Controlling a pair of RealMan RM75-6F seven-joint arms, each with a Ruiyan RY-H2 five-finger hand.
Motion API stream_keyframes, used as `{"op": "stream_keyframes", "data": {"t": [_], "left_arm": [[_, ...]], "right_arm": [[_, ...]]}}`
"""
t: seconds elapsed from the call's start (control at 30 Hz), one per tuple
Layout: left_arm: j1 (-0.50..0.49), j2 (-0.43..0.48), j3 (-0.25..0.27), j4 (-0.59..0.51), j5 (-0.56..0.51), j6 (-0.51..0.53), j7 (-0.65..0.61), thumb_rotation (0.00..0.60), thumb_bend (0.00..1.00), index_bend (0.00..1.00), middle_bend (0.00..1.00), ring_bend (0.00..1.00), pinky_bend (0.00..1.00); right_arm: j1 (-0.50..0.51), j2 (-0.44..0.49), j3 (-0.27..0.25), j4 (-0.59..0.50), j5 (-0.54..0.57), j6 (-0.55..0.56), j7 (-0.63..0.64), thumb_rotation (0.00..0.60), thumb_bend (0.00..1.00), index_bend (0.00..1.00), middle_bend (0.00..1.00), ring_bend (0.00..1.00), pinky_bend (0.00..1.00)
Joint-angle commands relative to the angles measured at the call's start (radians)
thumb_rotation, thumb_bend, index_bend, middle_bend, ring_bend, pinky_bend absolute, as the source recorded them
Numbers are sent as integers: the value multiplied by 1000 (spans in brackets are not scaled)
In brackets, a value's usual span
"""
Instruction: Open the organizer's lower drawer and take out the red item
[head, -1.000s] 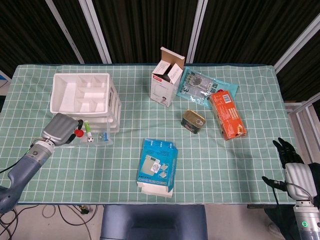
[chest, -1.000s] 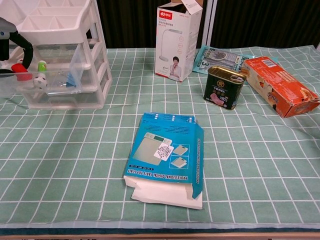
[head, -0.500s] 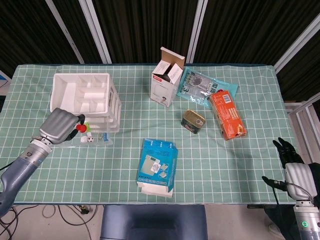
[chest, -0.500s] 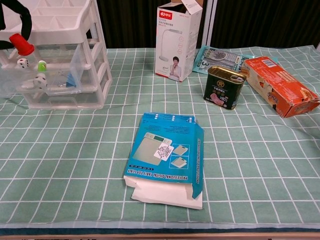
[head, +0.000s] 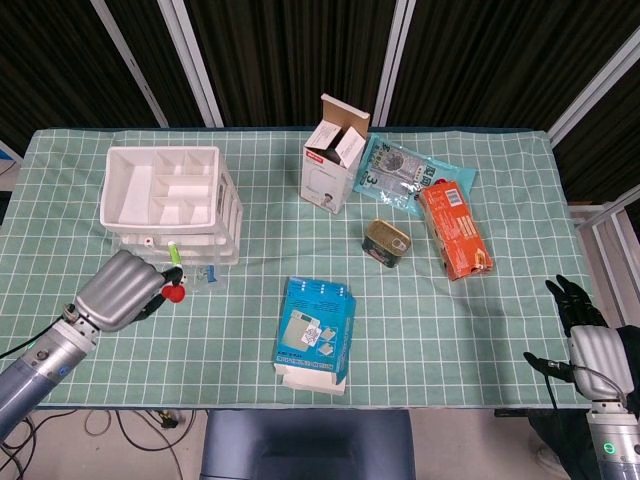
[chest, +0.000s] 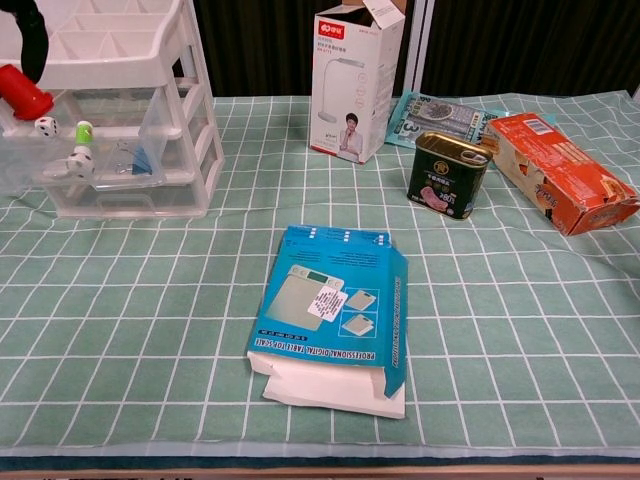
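Note:
The white organizer (head: 170, 190) stands at the table's left, with its clear lower drawer (chest: 100, 170) pulled out; a green piece, a small ball and a die lie in it. My left hand (head: 120, 290) holds the red item (head: 176, 293) in front of the drawer, lifted clear of it. In the chest view only a black finger (chest: 32, 40) and the red item (chest: 20, 92) show at the upper left edge. My right hand (head: 580, 320) hangs off the table's right edge with its dark fingers apart, holding nothing.
A blue scale box (head: 315, 330) lies at front centre. Behind it stand a white lamp box (head: 332, 155), a green tin (head: 386, 242), a foil packet (head: 405, 172) and an orange carton (head: 453, 228).
My left hand lifted the red item out of the lower drawer and drew it back toward the table's front edge. The right hand stayed still.

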Motion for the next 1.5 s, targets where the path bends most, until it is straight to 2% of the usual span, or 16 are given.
{"op": "stream_keyframes", "data": {"t": [0.03, 0.17, 0.33, 0.63, 0.83, 1.17, 1.5], "left_arm": [[36, 20, 53, -40, 78, 0, 4, 600, 392, 533, 1000, 1000, 1000], [52, 2, 81, -33, 102, -24, 19, 600, 392, 534, 1000, 1000, 1000], [59, -61, 100, 25, 57, -86, 71, 600, 392, 523, 1000, 1000, 1000], [43, -245, 73, 146, -83, -153, 232, 600, 392, 513, 1000, 1000, 1000], [32, -317, 69, 178, -143, -166, 332, 600, 389, 502, 1000, 1000, 1000], [20, -349, 73, 177, -238, -153, 463, 600, 359, 463, 1000, 1000, 1000], [14, -353, 84, 169, -276, -137, 485, 600, 316, 400, 1000, 1000, 1000]], "right_arm": [[0, 0, 0, -1, 0, 0, 0, 600, 78, 0, 0, 0, 224], [0, 1, 0, -2, 1, 0, 1, 600, 78, 0, 0, 0, 224], [0, 1, 1, -2, 2, -1, 3, 600, 78, 0, 0, 0, 224], [0, 1, 2, -2, 3, 0, 3, 600, 79, 0, 0, 0, 223], [0, 2, 2, -1, 5, -3, 9, 600, 78, 0, 0, 0, 224], [0, 3, 3, 2, 1, 1, 16, 600, 78, 0, 0, 0, 224], [-1, 3, 2, 0, 0, 2, 13, 600, 78, 0, 0, 0, 223]]}}
